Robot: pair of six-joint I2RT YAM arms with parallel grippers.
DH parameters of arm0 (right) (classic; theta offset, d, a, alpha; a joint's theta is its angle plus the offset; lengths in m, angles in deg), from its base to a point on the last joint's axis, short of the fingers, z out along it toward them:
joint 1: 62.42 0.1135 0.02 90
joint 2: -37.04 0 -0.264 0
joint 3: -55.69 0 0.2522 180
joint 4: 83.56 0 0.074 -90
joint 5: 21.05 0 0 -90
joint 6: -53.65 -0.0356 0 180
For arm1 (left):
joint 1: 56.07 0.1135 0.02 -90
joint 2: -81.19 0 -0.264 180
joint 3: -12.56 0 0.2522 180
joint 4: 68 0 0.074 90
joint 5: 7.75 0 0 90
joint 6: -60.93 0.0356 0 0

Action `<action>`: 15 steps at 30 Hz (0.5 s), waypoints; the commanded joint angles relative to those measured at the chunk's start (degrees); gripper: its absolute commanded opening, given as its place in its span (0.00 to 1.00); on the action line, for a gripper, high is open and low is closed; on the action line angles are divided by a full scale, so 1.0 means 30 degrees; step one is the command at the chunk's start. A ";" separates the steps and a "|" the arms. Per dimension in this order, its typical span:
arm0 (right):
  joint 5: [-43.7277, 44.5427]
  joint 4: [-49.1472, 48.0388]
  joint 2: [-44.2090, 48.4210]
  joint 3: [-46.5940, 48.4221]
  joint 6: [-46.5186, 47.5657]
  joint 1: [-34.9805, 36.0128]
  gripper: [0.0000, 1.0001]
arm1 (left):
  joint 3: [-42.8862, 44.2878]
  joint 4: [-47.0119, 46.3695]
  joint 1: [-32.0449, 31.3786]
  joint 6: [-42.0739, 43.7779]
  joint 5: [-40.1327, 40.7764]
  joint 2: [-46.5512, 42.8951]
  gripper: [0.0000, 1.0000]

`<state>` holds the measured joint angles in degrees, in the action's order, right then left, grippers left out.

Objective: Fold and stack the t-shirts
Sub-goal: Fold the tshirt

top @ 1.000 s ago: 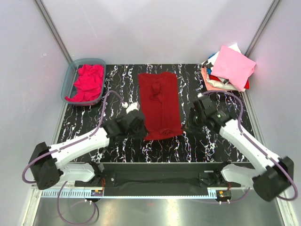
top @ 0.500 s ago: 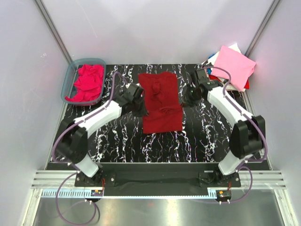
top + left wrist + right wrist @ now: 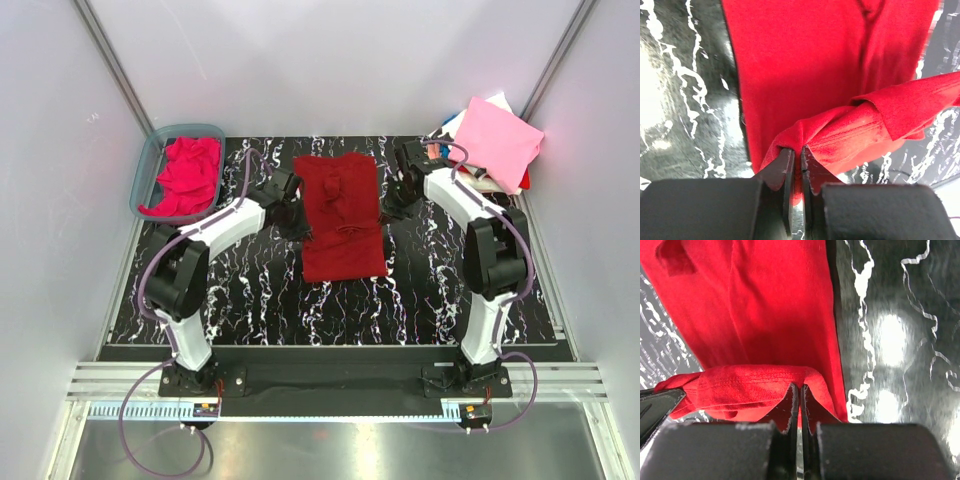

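Between the jaws, the crimson t-shirt [image 3: 340, 210] lies on the table [image 3: 250, 290], its hem pinched tight by the left jaws and right jaws: mid-fold, I judge. Beyond the left jaws, the magenta shirt [image 3: 188, 175] waits crumpled in the tub [image 3: 141, 180].

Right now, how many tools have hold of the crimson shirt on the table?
2. The left tool is shut on the crimson shirt at its left edge, the right tool at its right edge; each pinches a raised fold of cloth.
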<state>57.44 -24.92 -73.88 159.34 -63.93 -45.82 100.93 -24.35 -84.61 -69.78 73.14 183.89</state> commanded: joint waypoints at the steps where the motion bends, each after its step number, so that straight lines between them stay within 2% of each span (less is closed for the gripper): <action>1: 0.0202 0.0214 -0.1139 0.1559 0.0665 -0.0289 0.00 | 0.1115 -0.0119 0.0575 0.0737 -0.0743 0.0979 0.09; 9: 0.0555 0.0478 -0.2403 0.2908 0.0783 -0.0582 0.00 | 0.2580 0.0027 0.1103 0.1235 -0.1301 0.2505 0.14; 12: 0.0438 0.0566 -0.2988 0.3318 0.0783 -0.0641 0.00 | 0.2757 0.0027 0.1278 0.1119 -0.1418 0.2916 0.18; 15: 0.0117 0.0683 -0.3779 0.3728 0.0812 -0.0699 0.00 | 0.2816 -0.0031 0.1454 0.1060 -0.1478 0.3384 0.28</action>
<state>57.44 -23.34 -83.14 167.62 -62.59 -47.27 107.31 -24.33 -81.22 -67.36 70.08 192.74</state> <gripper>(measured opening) 0.020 0.255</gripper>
